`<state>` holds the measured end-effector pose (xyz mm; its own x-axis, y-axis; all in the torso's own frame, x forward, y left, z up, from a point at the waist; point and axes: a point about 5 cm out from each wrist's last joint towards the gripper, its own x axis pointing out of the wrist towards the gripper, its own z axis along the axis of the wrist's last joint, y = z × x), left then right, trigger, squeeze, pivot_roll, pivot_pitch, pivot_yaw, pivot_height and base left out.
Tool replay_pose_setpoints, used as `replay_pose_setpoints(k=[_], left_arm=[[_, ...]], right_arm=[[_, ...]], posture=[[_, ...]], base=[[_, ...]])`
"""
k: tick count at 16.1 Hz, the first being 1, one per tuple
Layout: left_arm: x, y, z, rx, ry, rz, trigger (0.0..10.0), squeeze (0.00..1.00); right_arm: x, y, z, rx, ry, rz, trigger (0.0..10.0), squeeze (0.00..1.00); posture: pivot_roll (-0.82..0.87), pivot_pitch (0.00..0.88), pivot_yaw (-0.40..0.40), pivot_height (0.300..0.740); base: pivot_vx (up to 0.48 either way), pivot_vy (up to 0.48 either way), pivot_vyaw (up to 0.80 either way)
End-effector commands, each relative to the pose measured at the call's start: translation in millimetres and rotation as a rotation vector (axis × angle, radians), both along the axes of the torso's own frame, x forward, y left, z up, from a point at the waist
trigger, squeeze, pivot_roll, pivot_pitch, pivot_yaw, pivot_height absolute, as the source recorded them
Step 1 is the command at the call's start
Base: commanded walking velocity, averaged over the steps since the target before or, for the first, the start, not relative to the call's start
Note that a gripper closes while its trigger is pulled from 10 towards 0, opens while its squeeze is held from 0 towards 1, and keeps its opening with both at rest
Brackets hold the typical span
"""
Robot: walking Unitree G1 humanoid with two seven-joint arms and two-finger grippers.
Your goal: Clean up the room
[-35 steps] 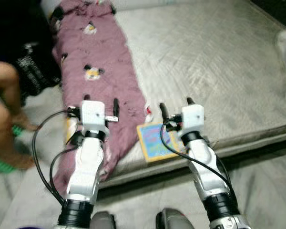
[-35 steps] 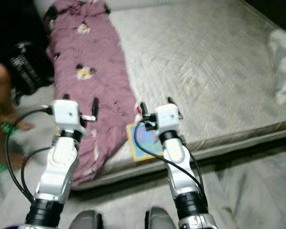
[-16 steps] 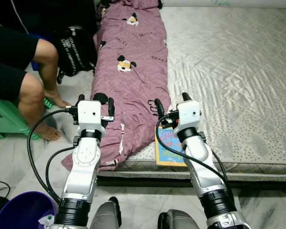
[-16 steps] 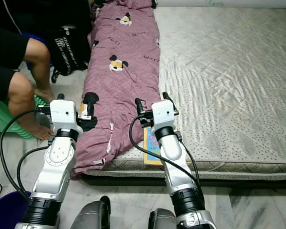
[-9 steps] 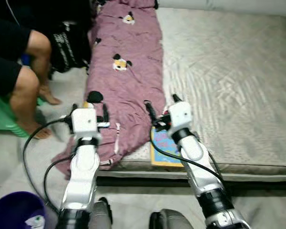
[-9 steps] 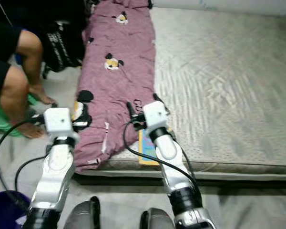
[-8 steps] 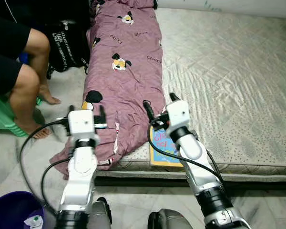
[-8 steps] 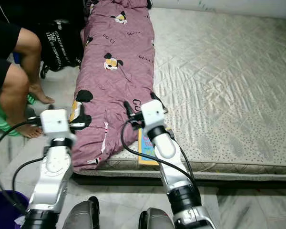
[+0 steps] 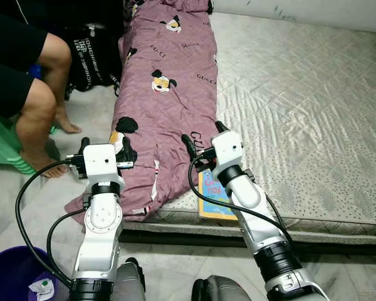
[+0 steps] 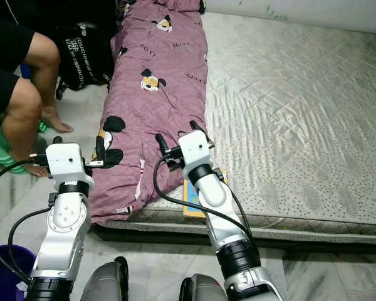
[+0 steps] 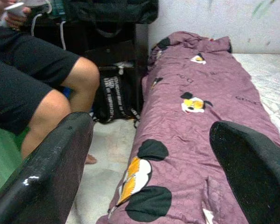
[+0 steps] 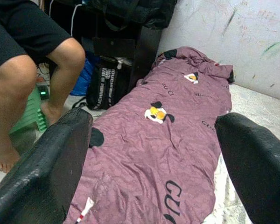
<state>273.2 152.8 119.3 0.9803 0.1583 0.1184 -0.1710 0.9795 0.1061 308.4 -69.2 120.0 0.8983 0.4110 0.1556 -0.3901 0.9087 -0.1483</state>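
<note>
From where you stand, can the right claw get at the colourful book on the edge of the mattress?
Probably yes. The right claw is open and hovers well above the book, which lies flat beside the purple blanket. Only the robot's own forearm hangs over it.

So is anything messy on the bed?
Yes. The purple blanket lies bunched in a long strip along the mattress edge, its end drooping toward the floor. A colourful book pokes out over the mattress edge beside it, below the right gripper.
</note>
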Motion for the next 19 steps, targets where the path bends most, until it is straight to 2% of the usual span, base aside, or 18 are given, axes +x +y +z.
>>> replay_pose_setpoints(k=[1,4,10,19], left_arm=[[-0.6,-2.9,1.2,-0.008,0.004,-0.022,10.0,0.0],[2.8,-5.4,2.6,-0.004,0.008,-0.045,10.0,0.0],[2.0,-3.1,4.0,0.001,0.003,-0.052,10.0,0.0],[3.6,-5.1,4.6,0.0,0.005,-0.062,10.0,0.0]], right_arm=[[-1.4,-2.1,-4.4,0.002,0.012,-0.012,10.0,0.0],[-1.3,-5.8,-4.9,0.012,0.011,-0.037,10.0,0.0],[-0.6,-0.4,-3.7,0.019,0.008,-0.022,10.0,0.0],[0.0,-1.5,-4.0,0.02,0.005,-0.027,10.0,0.0]], posture=[[0.05,0.16,-0.079,0.74],[0.04,0.165,-0.068,0.74],[0.06,0.162,-0.078,0.74],[0.06,0.162,-0.074,0.74]], base=[[0.0,-0.277,0.0],[0.0,-0.242,0.0],[0.0,-0.372,0.0],[0.0,-0.391,0.0]])
